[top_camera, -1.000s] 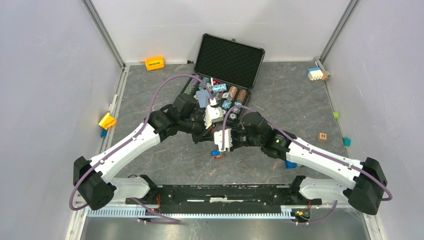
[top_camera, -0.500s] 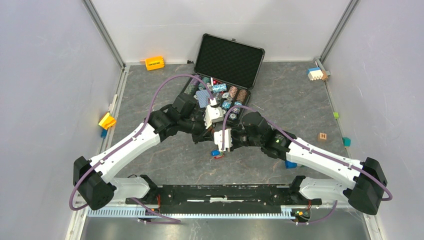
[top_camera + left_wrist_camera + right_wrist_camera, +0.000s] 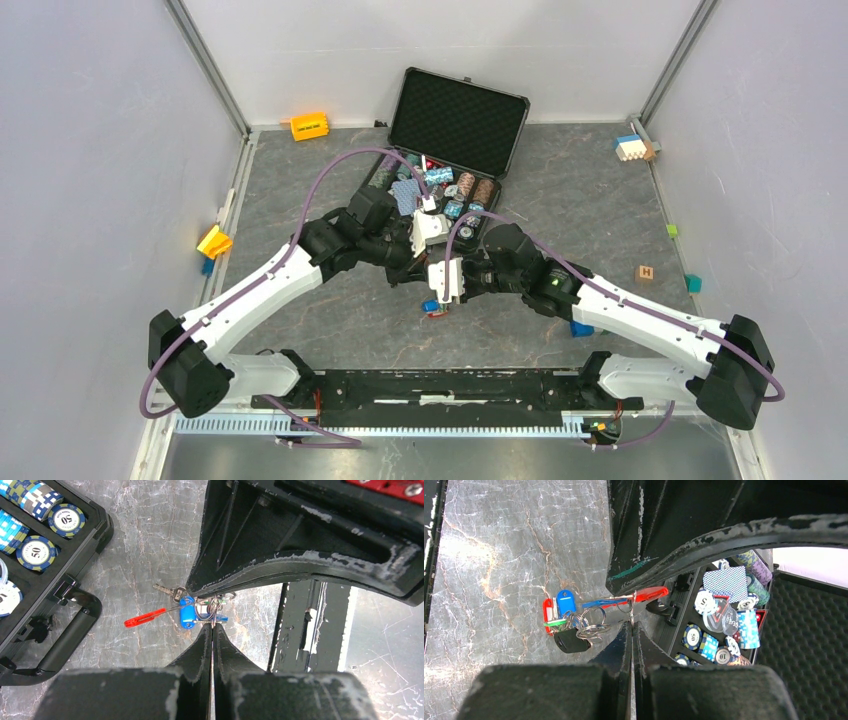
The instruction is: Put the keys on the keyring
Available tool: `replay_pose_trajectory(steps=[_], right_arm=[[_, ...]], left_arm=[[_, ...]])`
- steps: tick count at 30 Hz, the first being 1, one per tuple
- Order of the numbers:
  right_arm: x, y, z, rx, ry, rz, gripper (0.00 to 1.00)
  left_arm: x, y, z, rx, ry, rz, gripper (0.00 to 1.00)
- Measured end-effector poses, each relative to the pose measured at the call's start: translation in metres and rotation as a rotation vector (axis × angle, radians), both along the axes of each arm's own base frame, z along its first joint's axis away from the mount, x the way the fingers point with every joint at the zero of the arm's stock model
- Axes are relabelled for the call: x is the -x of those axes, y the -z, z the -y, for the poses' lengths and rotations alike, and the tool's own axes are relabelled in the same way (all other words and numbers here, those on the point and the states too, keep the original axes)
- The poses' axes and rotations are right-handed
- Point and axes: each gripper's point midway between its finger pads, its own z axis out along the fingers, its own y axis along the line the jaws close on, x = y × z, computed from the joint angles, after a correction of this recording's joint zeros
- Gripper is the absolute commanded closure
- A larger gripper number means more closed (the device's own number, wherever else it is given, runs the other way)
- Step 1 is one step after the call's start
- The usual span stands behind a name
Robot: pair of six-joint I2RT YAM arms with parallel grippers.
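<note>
Negligible movement since the earlier frame: left arm (image 3: 262,288) marginally shifted. Table (image 3: 300,170) carries an open case (image 3: 455,110). Left gripper (image 3: 212,628) fully closed, tips pinching the keyring (image 3: 145,618) by its thin ring (red fob toward the case). Right gripper (image 3: 631,625) closed alongside; hold unconfirmed. Keys (image 3: 186,614) bunched at the ring, near the case.

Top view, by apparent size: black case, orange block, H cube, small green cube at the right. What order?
1. black case
2. orange block
3. H cube
4. green cube

All are plainly distinct in size.
</note>
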Motion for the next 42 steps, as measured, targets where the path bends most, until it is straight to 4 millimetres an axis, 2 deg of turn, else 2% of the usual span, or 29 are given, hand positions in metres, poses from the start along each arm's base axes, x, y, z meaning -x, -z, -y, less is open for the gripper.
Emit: replay_pose_trajectory(steps=[42], right_arm=[[0.0017,0.0001,-0.0007,0.0,-0.015,0.0,1.0]], left_arm=[[-0.0034,0.0034,-0.0059,-0.037,-0.029,0.009,0.98]])
